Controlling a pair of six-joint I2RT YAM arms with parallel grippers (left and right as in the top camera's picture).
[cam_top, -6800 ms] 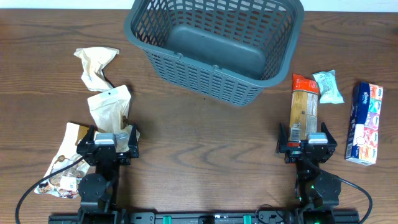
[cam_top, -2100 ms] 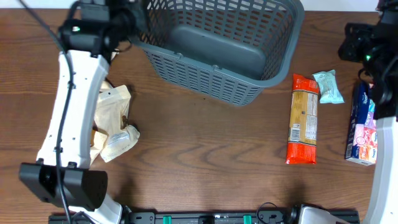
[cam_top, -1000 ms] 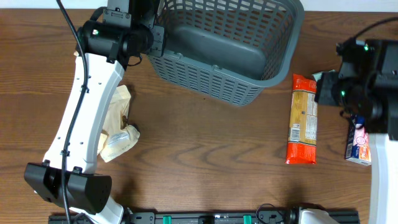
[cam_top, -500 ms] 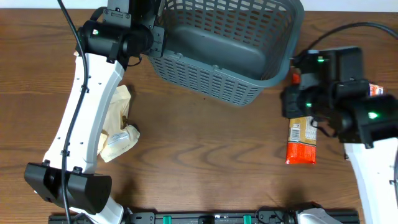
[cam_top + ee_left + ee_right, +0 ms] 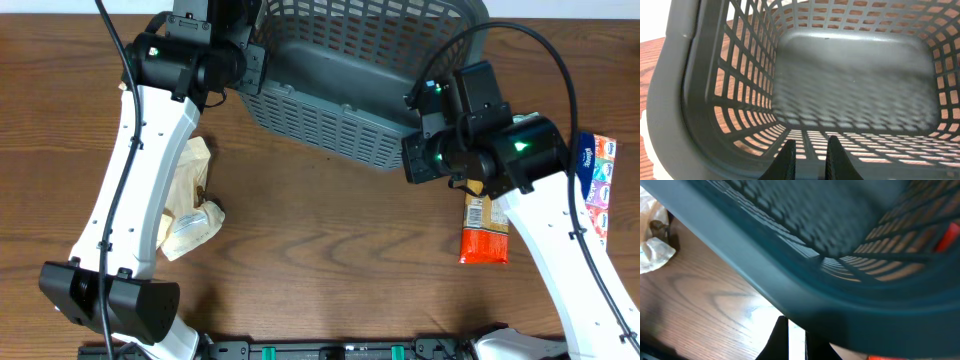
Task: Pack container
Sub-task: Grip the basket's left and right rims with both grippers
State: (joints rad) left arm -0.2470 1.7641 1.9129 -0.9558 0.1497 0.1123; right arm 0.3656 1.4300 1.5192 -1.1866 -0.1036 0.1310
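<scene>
Overhead view puts the container (image 5: 330,125) at top centre of the frame, on the table (image 5: 330,265), w/ nothing inside it; the left wrist view looks straight into a bare grey bottom. At its upper-left rim sits the left gripper (image 5: 810,150), fingers nearly pressed together w/ only a thin slit btwn them, tips over the lattice wall just inside the rim. Whether they nip any plastic can't be told. At the container's lower-right corner is the right gripper (image 5: 787,326), jaws pressed fully together and tucked just under the thick rim, touching it or very near, w/ nothing visibly pinched. The goods all lie outside: beige pouches (image 5: 185,195) at mid left, an orange packet (image 5: 484,230) at lower right partly under the right arm, and a tissue pack (image 5: 598,185) at the far right edge. Judgement: the step in hand is prob. shifting or steadying the container from both ends, i.e. prep before packing; no item is in, so the task is barely begun. The next move calls for one of two things. Either a coordinated nudge, both arms going the same way so the container slides rather than twists, esp. as closed fingers can only push and may slip off the rounded rim. Or backing off, spreading one set of jaws and coming down on the nearest packet: the orange one for the right arm, the pouches for the left.
</scene>
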